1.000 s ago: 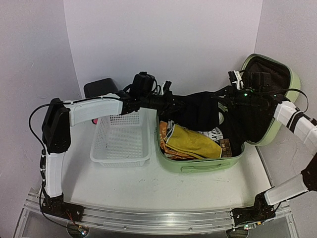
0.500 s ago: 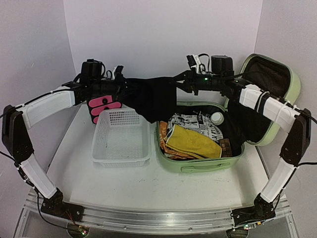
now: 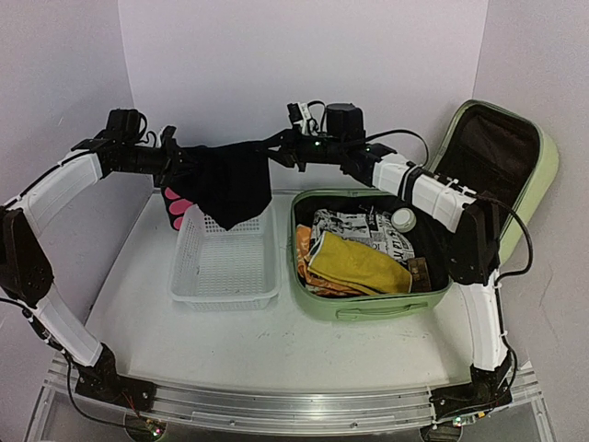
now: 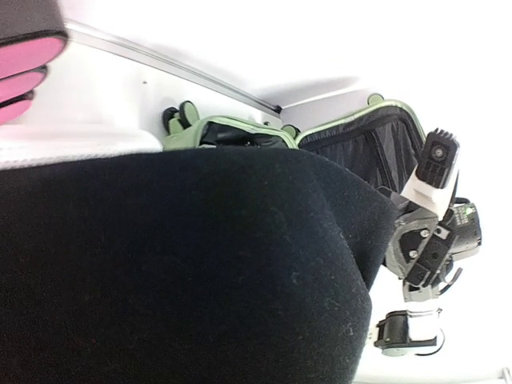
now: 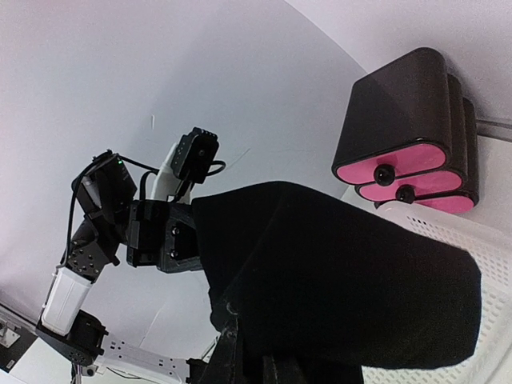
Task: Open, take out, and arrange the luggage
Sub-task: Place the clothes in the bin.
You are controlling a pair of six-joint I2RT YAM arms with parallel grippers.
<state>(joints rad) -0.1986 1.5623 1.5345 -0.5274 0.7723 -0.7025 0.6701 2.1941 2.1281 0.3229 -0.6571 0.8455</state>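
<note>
White table [image 3: 276,345], clothes [image 3: 359,262] in open luggage [image 3: 368,308]

I note a white perforated basket [image 3: 221,296] on the table [image 3: 276,345]. A black cloth [image 3: 235,184] hangs over its far end. The pink-fronted drawer box [image 3: 177,204] sits behind, perhaps touching.

In the top view, the fingertips of the left gripper [image 3: 177,163] and the right gripper [image 3: 276,147] are buried in the edges of a black cloth [image 3: 232,189], so no jaw gap can be seen. Left of centre, the drawer box [image 3: 178,204] is mostly covered by that cloth, as is the far rim of the white basket [image 3: 225,276]. In the left wrist view, the lower left is filled by the cloth, the camera's own fingers are concealed, and the luggage [image 4: 240,130] shows as a green strip at upper centre and an open, dark-lined lid at upper right. In the right wrist view, the basket is cut off at the right edge.
</note>
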